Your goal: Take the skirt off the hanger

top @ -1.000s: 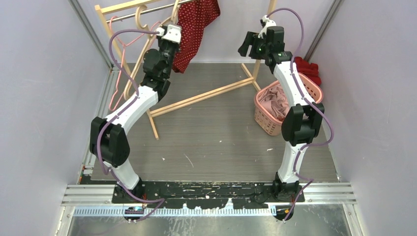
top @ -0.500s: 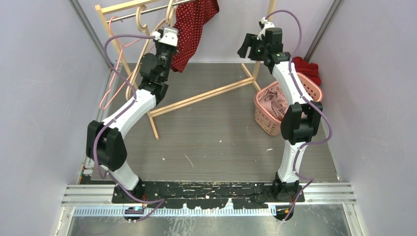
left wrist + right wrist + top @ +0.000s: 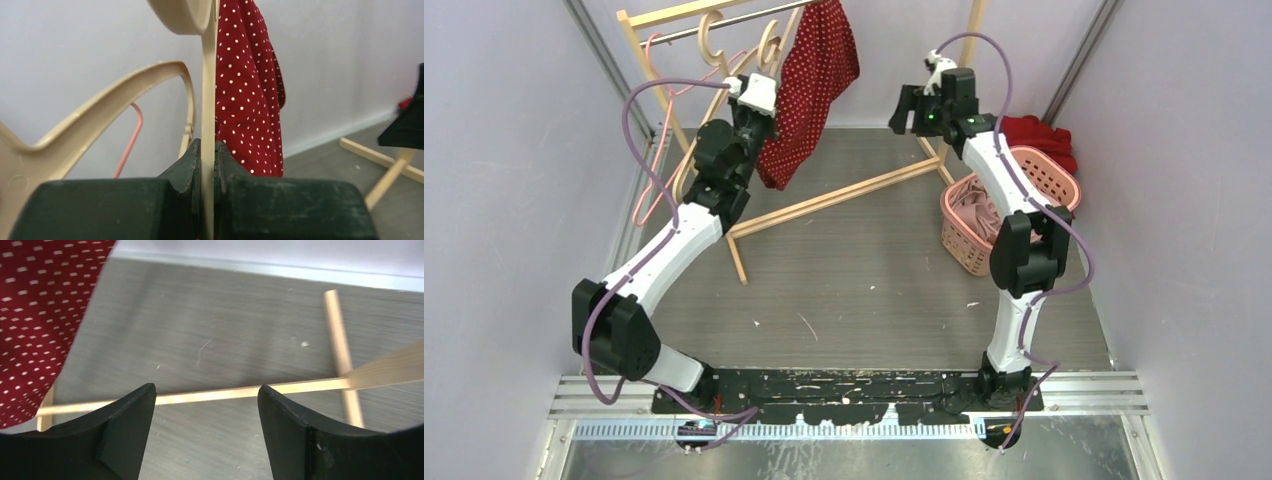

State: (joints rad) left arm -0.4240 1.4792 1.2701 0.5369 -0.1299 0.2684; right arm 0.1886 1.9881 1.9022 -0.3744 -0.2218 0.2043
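Currently the left gripper (image 3: 208,150) has its jaws clenched on the thin edge of the beige hanger (image 3: 208,90). The red polka-dot skirt (image 3: 809,85) hangs on that hanger, up at the wooden rack's (image 3: 844,195) rail, just right of the jaws. The right gripper (image 3: 206,400) hovers beside the skirt, jaws released, grasping nothing. A pink basket (image 3: 959,240) sits right of the rack.

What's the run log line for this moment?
left pincer: shut on beige hanger | right pincer: open, empty | red polka-dot skirt: hanging, not yet off
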